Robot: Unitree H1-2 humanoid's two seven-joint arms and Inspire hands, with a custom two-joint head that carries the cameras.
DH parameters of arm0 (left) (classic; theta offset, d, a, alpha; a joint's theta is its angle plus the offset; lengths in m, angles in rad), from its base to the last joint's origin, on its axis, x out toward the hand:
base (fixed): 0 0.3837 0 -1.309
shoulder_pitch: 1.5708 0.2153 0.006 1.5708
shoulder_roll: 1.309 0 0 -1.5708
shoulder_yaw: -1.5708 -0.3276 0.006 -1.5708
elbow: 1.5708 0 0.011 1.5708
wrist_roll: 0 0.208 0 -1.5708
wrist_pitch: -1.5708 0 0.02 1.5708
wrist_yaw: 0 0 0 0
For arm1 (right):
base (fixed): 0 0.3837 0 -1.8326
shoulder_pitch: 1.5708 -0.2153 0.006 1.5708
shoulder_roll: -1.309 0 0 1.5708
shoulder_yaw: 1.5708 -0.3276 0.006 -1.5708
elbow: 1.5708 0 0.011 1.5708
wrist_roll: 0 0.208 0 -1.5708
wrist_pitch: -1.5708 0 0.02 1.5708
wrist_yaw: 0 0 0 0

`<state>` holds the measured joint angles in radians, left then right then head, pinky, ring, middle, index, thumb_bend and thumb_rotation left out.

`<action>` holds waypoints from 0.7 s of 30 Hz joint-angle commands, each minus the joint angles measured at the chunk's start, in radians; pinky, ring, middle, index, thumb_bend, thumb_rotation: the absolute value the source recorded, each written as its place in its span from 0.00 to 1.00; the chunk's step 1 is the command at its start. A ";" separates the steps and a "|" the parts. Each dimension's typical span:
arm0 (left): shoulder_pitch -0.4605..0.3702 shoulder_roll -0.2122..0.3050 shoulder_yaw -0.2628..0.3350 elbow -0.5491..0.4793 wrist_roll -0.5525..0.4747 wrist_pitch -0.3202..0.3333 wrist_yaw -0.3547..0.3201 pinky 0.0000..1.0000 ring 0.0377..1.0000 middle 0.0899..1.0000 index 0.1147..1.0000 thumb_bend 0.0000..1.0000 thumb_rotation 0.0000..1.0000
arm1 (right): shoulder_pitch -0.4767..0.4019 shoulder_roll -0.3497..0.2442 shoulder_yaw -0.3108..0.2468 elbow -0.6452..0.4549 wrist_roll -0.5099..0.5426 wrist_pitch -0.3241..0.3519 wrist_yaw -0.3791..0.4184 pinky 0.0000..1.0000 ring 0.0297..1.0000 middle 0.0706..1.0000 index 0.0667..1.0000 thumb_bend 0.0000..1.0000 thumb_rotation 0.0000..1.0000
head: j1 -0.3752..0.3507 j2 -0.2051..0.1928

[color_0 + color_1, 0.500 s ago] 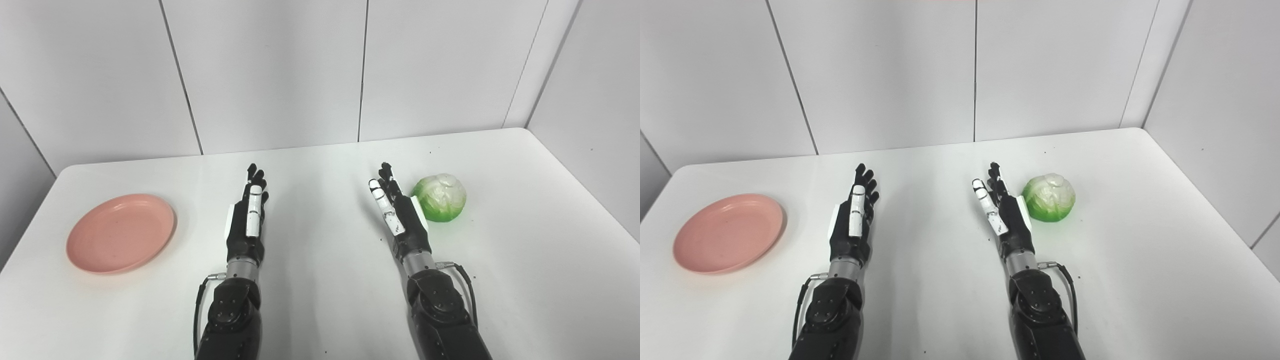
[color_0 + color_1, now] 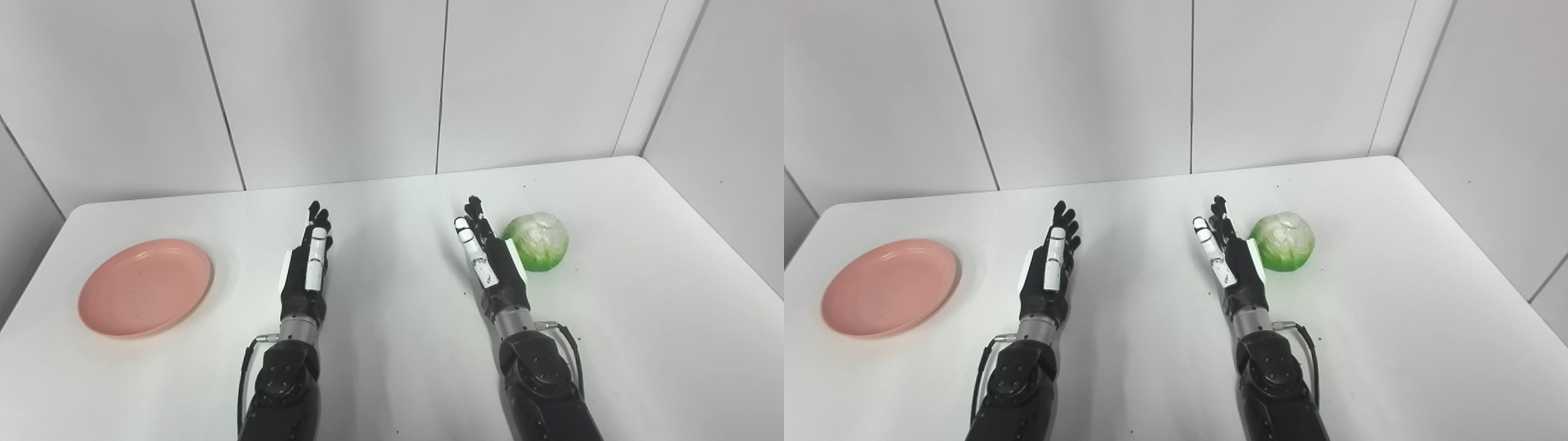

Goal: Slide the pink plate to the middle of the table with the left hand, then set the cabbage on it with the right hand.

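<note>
Green cabbage (image 2: 537, 241) just beside right robot hand (image 2: 492, 264); pink plate (image 2: 146, 286) far left.

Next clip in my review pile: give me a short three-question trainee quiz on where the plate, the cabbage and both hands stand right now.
1. True or false: the pink plate already sits in the middle of the table.
2. Which hand is nearest the cabbage? A. left hand B. right hand C. neither, both are equally far
3. Fill in: both hands hold ____.

Key
1. False. The pink plate lies near the table's left edge, apart from the left hand.
2. B. The right hand is just beside the cabbage, its fingers extended, not closed on it.
3. Nothing. Both hands are open with fingers extended, over the table.
</note>
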<state>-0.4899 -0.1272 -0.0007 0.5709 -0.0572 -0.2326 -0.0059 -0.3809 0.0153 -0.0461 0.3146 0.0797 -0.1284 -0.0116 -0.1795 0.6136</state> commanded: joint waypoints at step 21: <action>-0.002 0.012 -0.024 -0.040 -0.041 0.045 -0.084 1.00 1.00 1.00 1.00 0.67 1.00 | -0.001 0.003 -0.009 -0.060 0.028 0.001 0.010 1.00 1.00 1.00 1.00 0.63 0.77 | 0.119 -0.026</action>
<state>-0.4749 -0.0996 -0.0245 0.5404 -0.1005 -0.1702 -0.0941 -0.3575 0.0131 -0.0524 0.2873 0.1001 -0.1224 -0.0107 -0.0675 0.5937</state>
